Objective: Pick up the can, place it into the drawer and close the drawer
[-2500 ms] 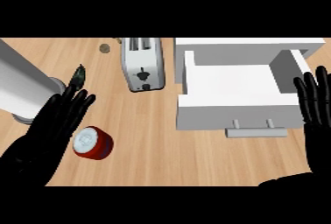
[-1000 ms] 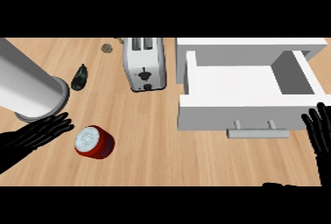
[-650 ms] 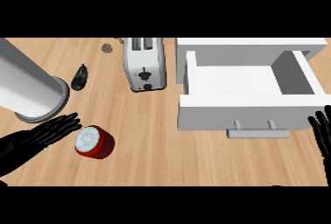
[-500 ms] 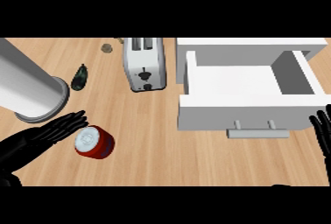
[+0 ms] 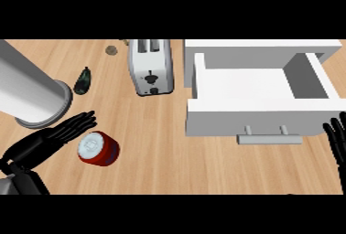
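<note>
A short red can [image 5: 97, 148] with a silver lid lies on the wooden counter at the lower left. My left hand [image 5: 47, 141] is just to its left, fingers straight and spread, fingertips beside the can's upper left rim; I cannot tell whether they touch it. The white drawer [image 5: 260, 122] stands pulled open at the right, its inside bare, its handle [image 5: 269, 135] facing me. My right hand [image 5: 337, 139] shows only as straight fingers at the right edge, below the drawer's front corner.
A large grey cylinder [image 5: 27, 93] stands at the left, close above my left hand. A white toaster [image 5: 151, 67] sits at the top centre, a dark green bottle [image 5: 83, 81] to its left, and a small round thing [image 5: 111, 50] near the counter's far edge.
My left hand has slid right and up toward the can, fingers now beside it. My right hand dropped from beside the drawer to the right edge. The can and drawer have not moved.
</note>
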Motion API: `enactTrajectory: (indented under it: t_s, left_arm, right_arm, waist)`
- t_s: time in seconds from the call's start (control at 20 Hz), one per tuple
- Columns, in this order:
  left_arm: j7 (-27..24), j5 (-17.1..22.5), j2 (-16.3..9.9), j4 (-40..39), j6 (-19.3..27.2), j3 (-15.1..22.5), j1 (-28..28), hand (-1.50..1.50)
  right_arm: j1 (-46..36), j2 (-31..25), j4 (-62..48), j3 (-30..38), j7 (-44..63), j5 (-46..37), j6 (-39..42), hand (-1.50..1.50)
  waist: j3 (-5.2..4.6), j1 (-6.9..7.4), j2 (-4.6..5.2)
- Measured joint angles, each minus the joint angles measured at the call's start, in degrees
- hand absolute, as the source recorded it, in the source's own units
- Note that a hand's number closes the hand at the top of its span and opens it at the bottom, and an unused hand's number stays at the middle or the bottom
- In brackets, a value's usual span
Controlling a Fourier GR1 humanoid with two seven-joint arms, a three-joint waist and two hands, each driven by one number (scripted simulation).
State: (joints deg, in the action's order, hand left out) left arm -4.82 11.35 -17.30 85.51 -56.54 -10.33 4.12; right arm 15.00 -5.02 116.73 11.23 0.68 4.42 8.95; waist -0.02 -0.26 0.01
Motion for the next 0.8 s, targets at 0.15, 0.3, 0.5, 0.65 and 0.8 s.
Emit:
enactTrajectory:
  t_s: [0.15,0.3,0.5,0.65,0.8]
  left_arm:
    - [-2.8,-3.9,0.0,-2.5,0.6,-0.2,0.4,-1.5]
    - [-7.1,-8.6,-0.2,-5.4,1.9,0.1,0.9,-1.5]
    - [-13.4,-14.3,-1.6,-11.9,4.7,1.0,2.9,-1.5]
    - [-16.8,-16.8,-2.5,-16.5,7.0,2.0,4.6,-1.5]
    - [-20.6,-18.6,-4.1,-20.0,9.1,3.2,5.2,-1.5]
  right_arm:
    - [-2.0,-0.3,-0.8,0.7,1.4,0.0,-0.1,-1.5]
    - [-1.3,-0.1,-1.0,1.0,0.5,0.3,0.8,-1.5]
    - [-1.9,-0.2,-0.6,1.4,1.2,0.3,1.0,-1.5]
    - [-1.3,1.1,0.4,0.2,1.2,-0.8,0.5,-1.5]
    - [-1.3,0.9,0.2,0.9,0.9,-0.3,1.0,-1.5]
  waist:
    - [0.0,0.06,0.0]
    - [-0.02,0.0,0.01]
    - [-0.02,-0.12,0.04]
    - [-0.02,-0.22,0.06]
    - [-0.04,-0.26,0.08]
